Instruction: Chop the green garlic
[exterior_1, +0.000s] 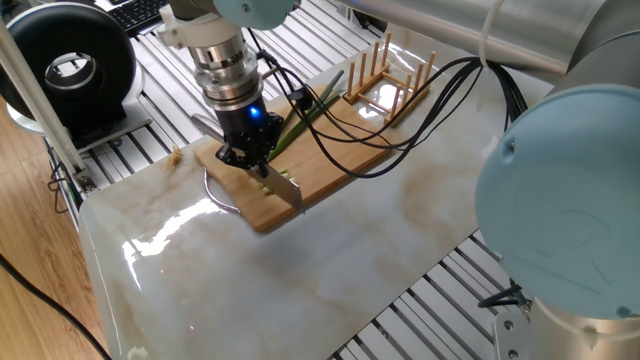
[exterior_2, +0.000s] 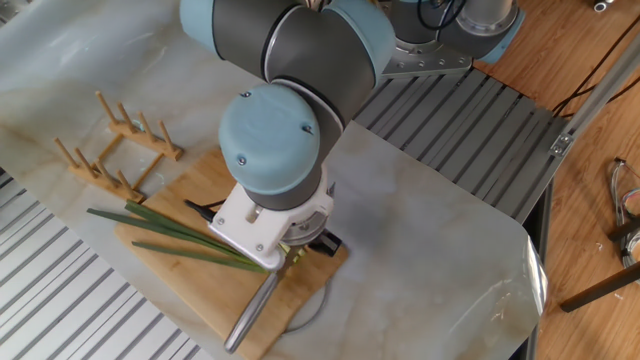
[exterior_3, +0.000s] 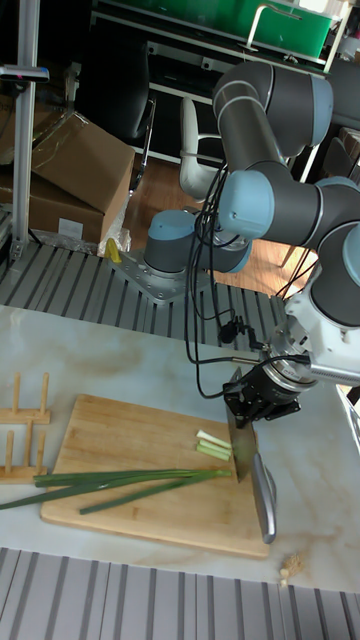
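Glossy pale marble covers the counter, which sits on a frame of ribbed aluminium rails. On it lies a rectangular light wooden cutting board with a smooth, fine grain. At one end of the board stands a small wooden peg rack made of thin upright dowels.

The long green garlic stalks lie flat along the board, thin and dark green at the leaf end, paler toward the cut end. Three short, pale stick-like cut pieces lie on the board just beside the blade, on the same side as the long stalks.

The black claw of the grey and light-blue arm is clamped on a flat metal knife, with black cables looping down to the wrist. The blade stands on its edge, across the pale end of the stalks, and its tip juts out past the board's edge. The rounded grey steel handle reaches out past the board's edge over the marble.

In the tall fixed view a small tan crumb-like object lies on the marble near the counter's front edge.
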